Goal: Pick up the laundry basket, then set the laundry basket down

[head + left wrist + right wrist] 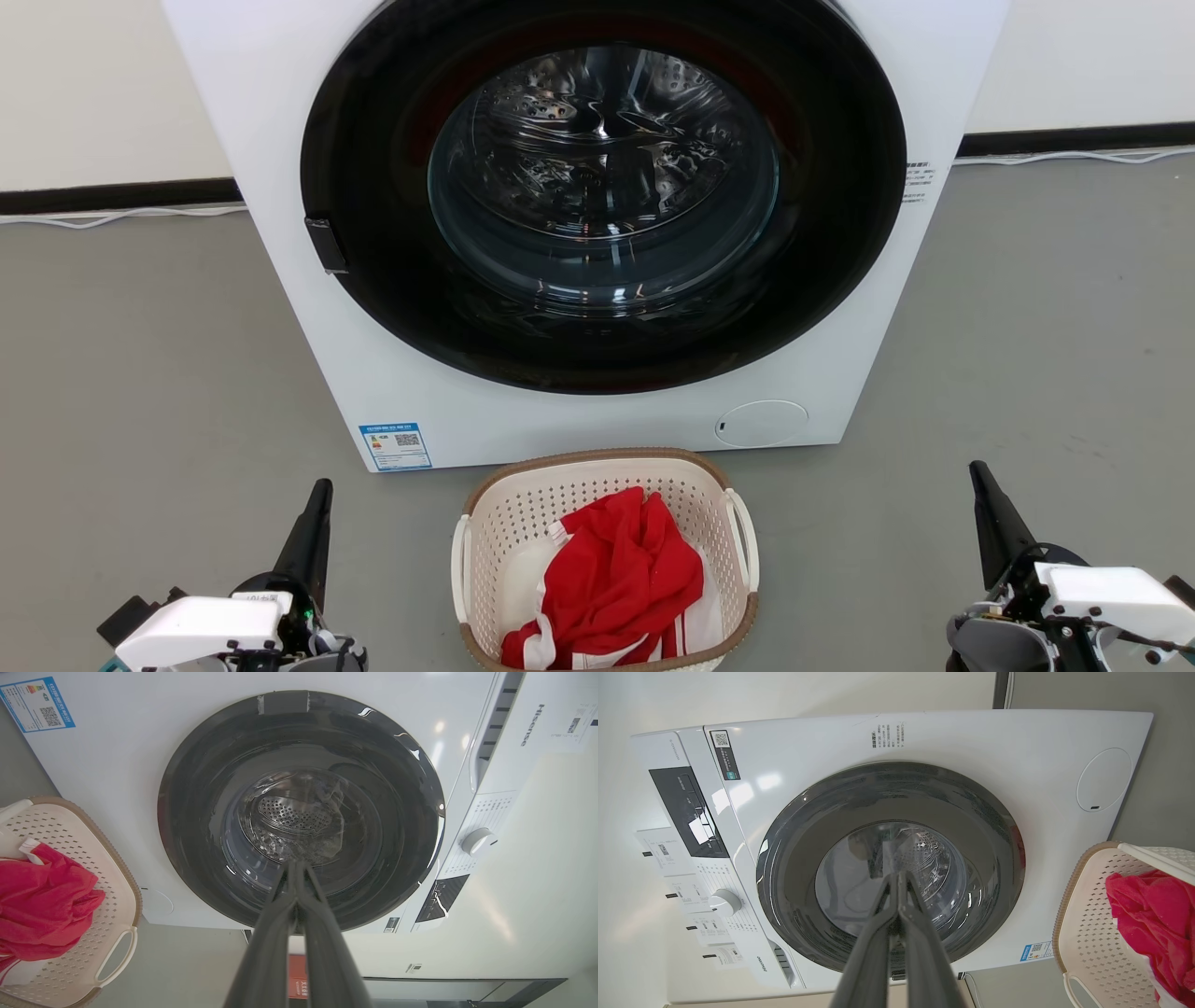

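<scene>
The laundry basket (523,523), cream-white and perforated with a brown rim and white side handles, stands on the grey floor just in front of the washing machine, holding a red and white garment (621,583). It also appears at the left edge of the left wrist view (100,891) and the right edge of the right wrist view (1087,924). My left gripper (322,487) is shut and empty, well left of the basket. Well to the basket's right, my right gripper (977,469) is likewise shut with nothing in it. Both point toward the machine, as the wrist views show (295,865) (897,876).
The white front-loading washing machine (840,308) with its dark round door (602,187) shut stands close behind the basket. Grey floor spreads on both sides. A black baseboard and a white cable (112,217) run along the back wall.
</scene>
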Available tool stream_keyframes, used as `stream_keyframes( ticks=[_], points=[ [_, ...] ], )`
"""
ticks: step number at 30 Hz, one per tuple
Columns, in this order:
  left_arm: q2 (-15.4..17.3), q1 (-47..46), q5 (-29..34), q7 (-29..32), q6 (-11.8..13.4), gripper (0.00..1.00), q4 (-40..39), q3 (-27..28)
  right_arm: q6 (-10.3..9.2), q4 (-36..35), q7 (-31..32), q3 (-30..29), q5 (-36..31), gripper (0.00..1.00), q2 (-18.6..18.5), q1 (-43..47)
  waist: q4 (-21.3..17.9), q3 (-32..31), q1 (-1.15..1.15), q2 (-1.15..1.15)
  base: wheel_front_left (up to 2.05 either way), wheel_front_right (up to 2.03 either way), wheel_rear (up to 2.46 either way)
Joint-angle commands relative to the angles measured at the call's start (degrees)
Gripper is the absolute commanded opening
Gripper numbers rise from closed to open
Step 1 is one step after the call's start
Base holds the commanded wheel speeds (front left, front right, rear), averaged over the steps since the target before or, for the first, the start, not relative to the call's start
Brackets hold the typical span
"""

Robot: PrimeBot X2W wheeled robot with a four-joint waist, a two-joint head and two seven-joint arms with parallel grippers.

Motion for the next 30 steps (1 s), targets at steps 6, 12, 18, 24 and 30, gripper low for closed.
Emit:
stream_keyframes(
  ticks=[6,12,18,24,30],
  points=[
    [0.39,-3.00,-0.07,0.21,-0.56,0.00,-1.26,1.97,0.42,-1.63,0.52,1.13,0.25,0.00,-0.44,-2.31,0.00,0.00,0.00,0.00,0.00,0.00,0.00],
    [0.30,-3.01,0.03,0.31,-0.56,0.00,-1.26,2.09,0.42,-1.63,0.56,1.09,0.21,0.00,-0.40,-2.32,0.00,0.00,0.00,0.00,0.00,0.00,0.00],
    [0.23,-3.02,0.12,0.39,-0.56,0.00,-1.25,2.20,0.42,-1.63,0.59,1.04,0.17,0.00,-0.37,-2.32,0.00,0.00,0.00,0.00,0.00,0.00,0.00],
    [0.16,-3.03,0.20,0.47,-0.56,0.00,-1.25,2.30,0.42,-1.63,0.62,1.00,0.14,0.00,-0.34,-2.32,0.00,0.00,0.00,0.00,0.00,0.00,0.00],
    [0.09,-3.04,0.28,0.55,-0.56,0.00,-1.24,2.39,0.42,-1.62,0.66,0.96,0.10,0.00,-0.32,-2.33,0.00,0.00,0.00,0.00,0.00,0.00,0.00]
  ],
)
